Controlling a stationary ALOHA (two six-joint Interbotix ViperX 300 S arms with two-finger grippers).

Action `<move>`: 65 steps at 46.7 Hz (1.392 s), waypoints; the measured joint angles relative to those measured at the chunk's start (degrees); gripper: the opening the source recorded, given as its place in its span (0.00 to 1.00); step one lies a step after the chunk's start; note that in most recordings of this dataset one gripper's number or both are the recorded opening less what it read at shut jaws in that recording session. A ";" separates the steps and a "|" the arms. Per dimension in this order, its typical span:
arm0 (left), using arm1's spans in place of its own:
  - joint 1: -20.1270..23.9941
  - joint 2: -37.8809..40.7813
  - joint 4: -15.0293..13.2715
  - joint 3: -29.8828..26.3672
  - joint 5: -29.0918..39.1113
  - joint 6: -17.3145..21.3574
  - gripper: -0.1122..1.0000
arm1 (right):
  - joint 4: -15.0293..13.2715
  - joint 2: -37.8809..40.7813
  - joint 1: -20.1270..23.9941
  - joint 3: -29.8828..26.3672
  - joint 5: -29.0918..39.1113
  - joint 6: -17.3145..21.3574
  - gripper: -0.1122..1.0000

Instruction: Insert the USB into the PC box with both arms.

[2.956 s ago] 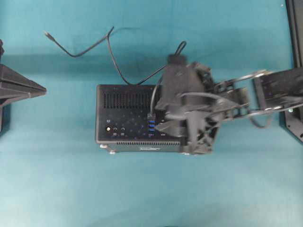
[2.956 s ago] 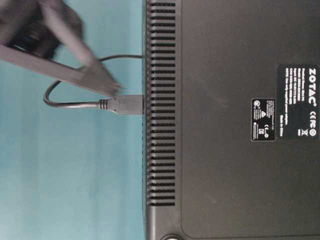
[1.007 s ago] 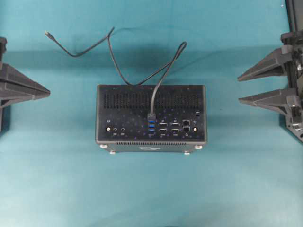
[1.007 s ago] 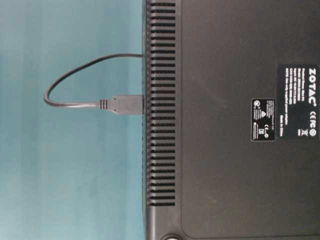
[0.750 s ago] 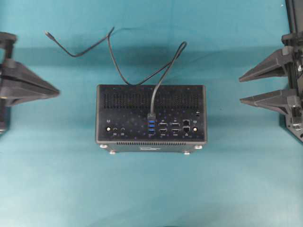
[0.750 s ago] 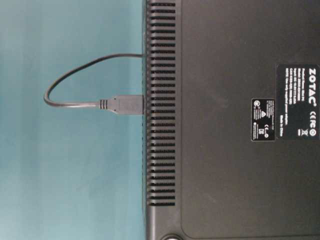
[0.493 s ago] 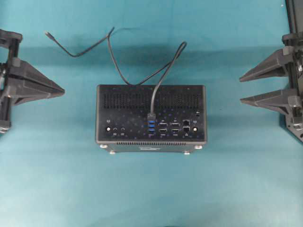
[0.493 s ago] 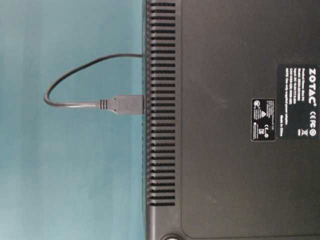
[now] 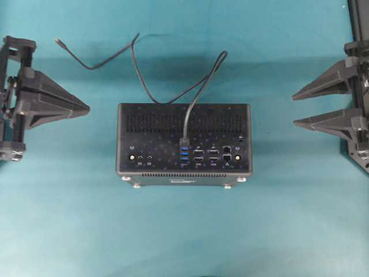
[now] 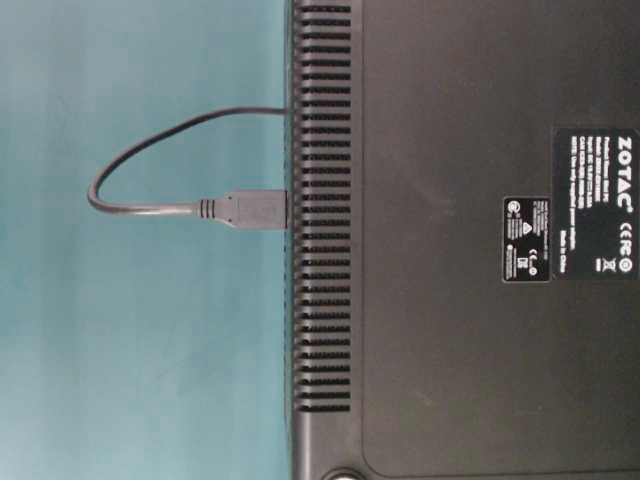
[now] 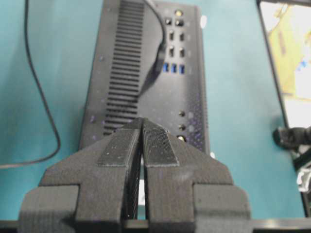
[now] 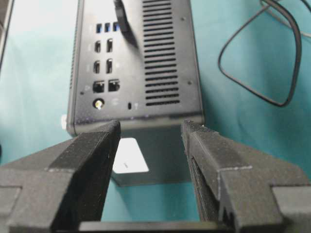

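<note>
Broadly, teal desk [image 9: 184, 231] lies bare around the PC box [image 9: 150, 144] at centre, USB [image 9: 184, 141] plugged in. Left pincer [image 9: 86, 107] (clamped shut, holding nothing) and right pincer [image 9: 293, 109] (spread wide) flank it, well apart.

The left gripper [image 9: 86, 107] stood at the left edge of the overhead view, fingers pressed together and holding nothing. The right gripper [image 9: 293, 109] sat at the right edge, its fingers [image 12: 90, 160] spread apart and empty. Both pointed inward, level.
</note>
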 measured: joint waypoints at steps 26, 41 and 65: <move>0.70 0.53 0.00 -2.37 2.02 -0.18 0.10 | 0.35 -0.26 0.00 0.35 -0.26 0.44 0.63; 0.88 0.70 0.00 -2.02 1.32 0.79 0.10 | 0.35 -0.26 0.00 0.62 -0.53 0.35 0.63; 1.14 0.09 0.09 -1.49 -1.58 -2.37 0.10 | 0.88 -0.26 0.00 1.23 -0.53 0.44 0.63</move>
